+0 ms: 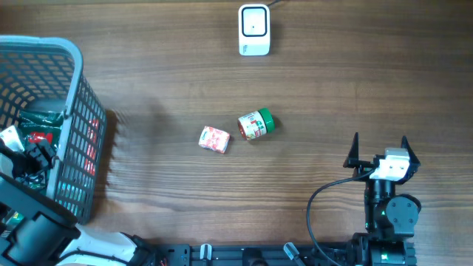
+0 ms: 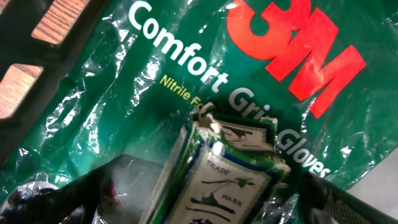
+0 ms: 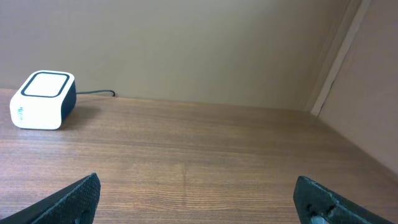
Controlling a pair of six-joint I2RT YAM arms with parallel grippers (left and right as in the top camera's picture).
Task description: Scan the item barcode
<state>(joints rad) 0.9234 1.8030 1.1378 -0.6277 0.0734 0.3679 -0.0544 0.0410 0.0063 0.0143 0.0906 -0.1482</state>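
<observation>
Item: green-and-white printed sachet (image 2: pixel 230 168), inside the grey plastic mesh basket (image 1: pixel 70 89), lying on a glossy green 3M gloves packet (image 2: pixel 186 56).
Left hand (image 2: pixel 214 186): fingers spread either side of the sachet; seemingly not yet touching, though the view is tight.
Axis: sachet's length runs crosswise to the finger line.
Right hand (image 1: pixel 379 144): released, empty, well apart above the wooden desk (image 1: pixel 162 74).
Nearer arm: left.

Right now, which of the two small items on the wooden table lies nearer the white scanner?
The green-lidded jar on its side; the pink-patterned white box lies left of it, farther away.
</observation>
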